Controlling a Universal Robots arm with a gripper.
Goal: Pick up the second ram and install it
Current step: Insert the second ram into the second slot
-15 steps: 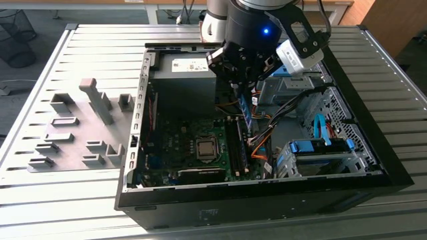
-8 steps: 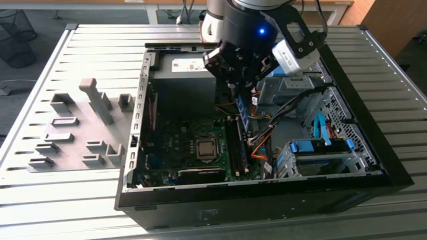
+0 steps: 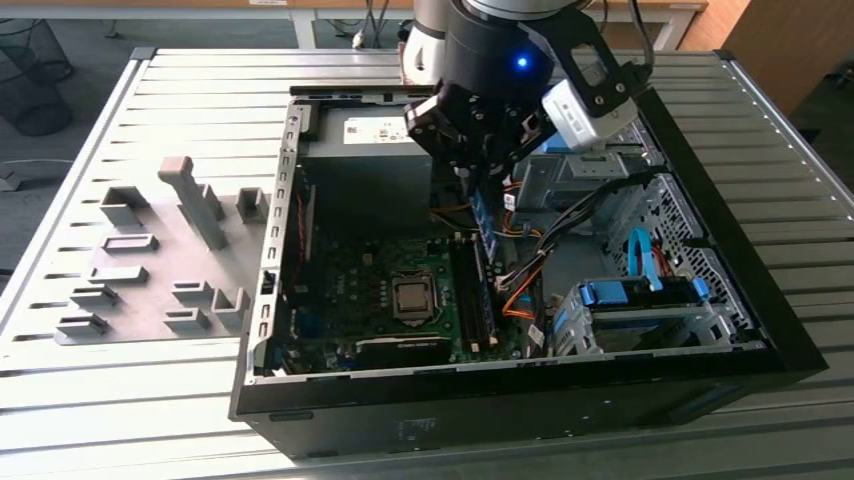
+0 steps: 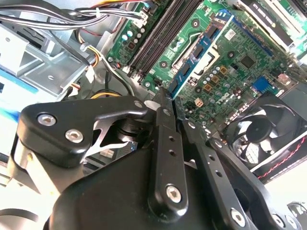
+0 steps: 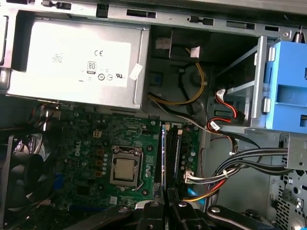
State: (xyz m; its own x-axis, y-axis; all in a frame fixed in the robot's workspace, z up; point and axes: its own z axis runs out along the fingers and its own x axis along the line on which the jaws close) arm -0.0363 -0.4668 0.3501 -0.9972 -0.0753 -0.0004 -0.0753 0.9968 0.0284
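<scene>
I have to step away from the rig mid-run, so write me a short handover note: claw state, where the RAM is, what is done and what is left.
Claw: shut on the second ram, gripped at its upper end, hanging over the open computer case.
Second ram: off the grey fixture blocks, held edge-down above the black memory slots beside the CPU socket. In the second wrist view it runs out from the fingers over the motherboard.
Done: pickup and carry to the case.
Left: seating it; the stick is not yet in a slot.
</scene>
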